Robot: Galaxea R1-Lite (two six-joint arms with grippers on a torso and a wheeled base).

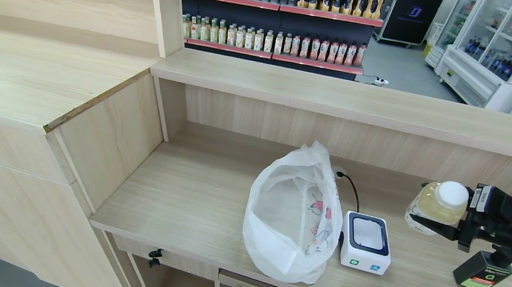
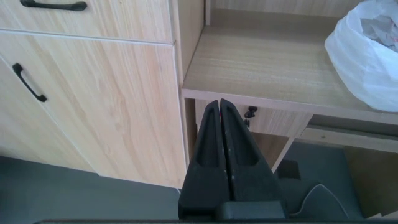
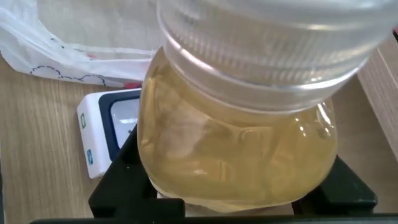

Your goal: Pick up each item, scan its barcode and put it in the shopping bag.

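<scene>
Pressed shut on nothing: left gripper (image 2: pixel 221 143), low before the cabinet (image 2: pixel 112 93). Clamped round the bottle (image 1: pixel 437 205) (white cap, yellow drink): right gripper (image 1: pixel 431 217), up over the counter (image 1: pixel 196 195), near the scanner (image 1: pixel 366 241). Probably full and weighty, smooth plastic that yields; best gripped mid-body. Beside the scanner, shopping bag (image 1: pixel 293 216), mouth open. Beyond, drink shelves (image 1: pixel 282 9).

The left gripper (image 2: pixel 219 103), jaws pressed together, points toward the counter (image 2: pixel 261 65), where the shopping bag (image 2: pixel 370 53) lies.
</scene>
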